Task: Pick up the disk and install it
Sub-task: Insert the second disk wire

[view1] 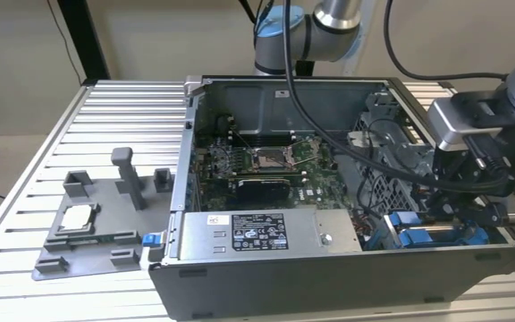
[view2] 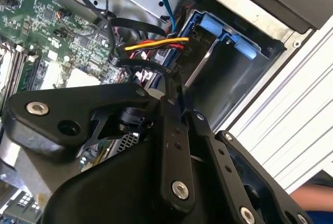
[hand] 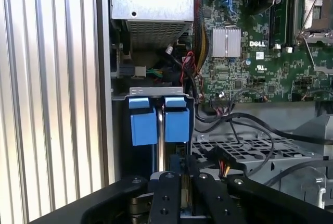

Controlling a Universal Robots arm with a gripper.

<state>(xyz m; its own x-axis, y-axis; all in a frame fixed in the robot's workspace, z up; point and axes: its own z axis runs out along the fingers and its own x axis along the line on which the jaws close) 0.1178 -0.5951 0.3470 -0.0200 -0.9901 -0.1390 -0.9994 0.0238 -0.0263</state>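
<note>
The disk (hand: 143, 122) stands on edge in the drive bay at the case's front corner, its two bright blue carrier tabs facing out with a thin silver edge between them. In the second wrist view its blue carrier (view2: 229, 34) sits deep in the bay. The exterior view places the blue carrier (view1: 418, 236) low at the exterior view's right. My gripper (hand: 183, 176) hovers just off the tabs with its black fingers pressed together and nothing visible between them. It also appears as the gripper (view2: 179, 99) and, in the exterior view, as the gripper (view1: 474, 213) above the bay.
The open computer case (view1: 329, 282) holds a grey power supply box (view1: 257, 231) with a white label, the motherboard (view1: 257, 157) and loose cables (view2: 156, 44) beside the bay. A perforated metal cage (hand: 244, 151) lies next to my fingers. A grey fixture (view1: 88, 248) with a processor chip (view1: 77, 216) sits outside.
</note>
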